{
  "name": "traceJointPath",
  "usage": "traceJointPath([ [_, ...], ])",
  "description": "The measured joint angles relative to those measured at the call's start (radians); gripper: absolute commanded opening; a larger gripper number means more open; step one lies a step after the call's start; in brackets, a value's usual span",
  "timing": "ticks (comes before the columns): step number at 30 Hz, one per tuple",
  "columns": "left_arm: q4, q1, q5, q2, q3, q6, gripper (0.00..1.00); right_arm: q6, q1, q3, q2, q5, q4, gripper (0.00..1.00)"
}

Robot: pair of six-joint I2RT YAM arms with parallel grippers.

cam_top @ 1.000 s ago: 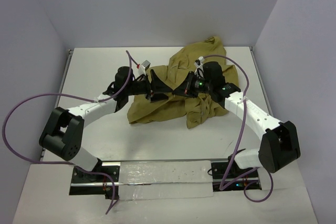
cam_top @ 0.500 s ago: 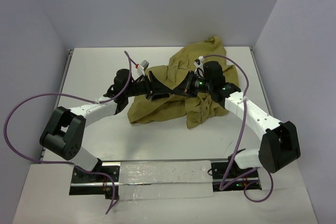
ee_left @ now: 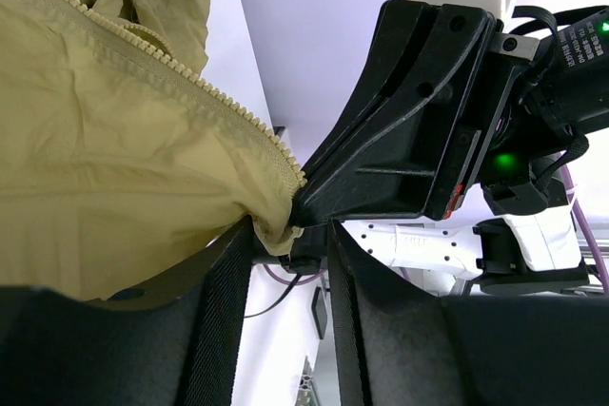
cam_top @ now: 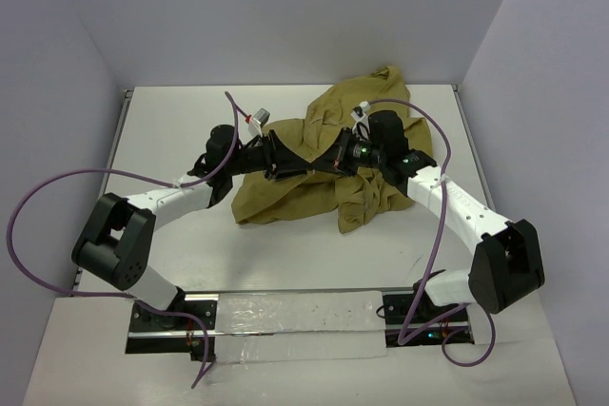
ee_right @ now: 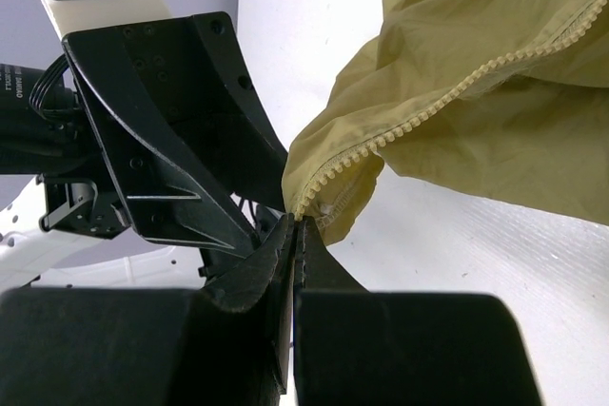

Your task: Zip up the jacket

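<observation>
Right wrist: right gripper pinches jacket at zipper end. Left gripper sits unclenched around the other end; nothing zipped yet.

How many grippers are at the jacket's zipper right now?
2. The right gripper is shut on the zipper end, over the middle of the jacket. The left gripper faces it there, jaws apart around the same cloth corner, apparently not clamped.

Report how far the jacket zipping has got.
Done: the right gripper is shut on the end of one zipper edge of the jacket. In hand: the left gripper straddles a zipper corner right beside it, jaws apart. Left: no teeth look joined in either wrist view, so the whole zip remains to close.
</observation>
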Motion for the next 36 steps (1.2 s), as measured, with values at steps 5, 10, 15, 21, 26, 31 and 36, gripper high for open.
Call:
traceJointPath([
  [5, 0.002, 0.0, 0.0, 0.0, 0.0, 0.0, 0.36, 0.004, 0.0, 0.0, 0.0, 0.0, 0.006, 0.0],
  [10, 0.003, 0.0, 0.0, 0.0, 0.0, -0.001, 0.28, 0.012, 0.0, 0.0, 0.0, -0.004, 0.015, 0.0],
  [15, 0.012, 0.0, 0.0, 0.0, 0.0, -0.003, 0.3, 0.018, -0.001, 0.0, 0.0, -0.005, 0.016, 0.0],
  [21, 0.021, 0.0, 0.0, 0.0, 0.0, -0.004, 0.22, 0.024, -0.002, 0.0, 0.0, -0.009, 0.024, 0.0],
  [26, 0.037, 0.0, 0.0, 0.0, 0.0, -0.006, 0.06, 0.035, -0.004, -0.002, 0.0, -0.008, 0.03, 0.0],
  [31, 0.044, 0.0, 0.0, 0.0, 0.0, -0.013, 0.0, 0.051, -0.008, -0.006, 0.0, -0.017, 0.038, 0.0],
  [36, 0.059, 0.001, -0.002, 0.0, -0.011, -0.029, 0.0, 0.085, -0.013, -0.024, 0.0, -0.035, 0.066, 0.09],
])
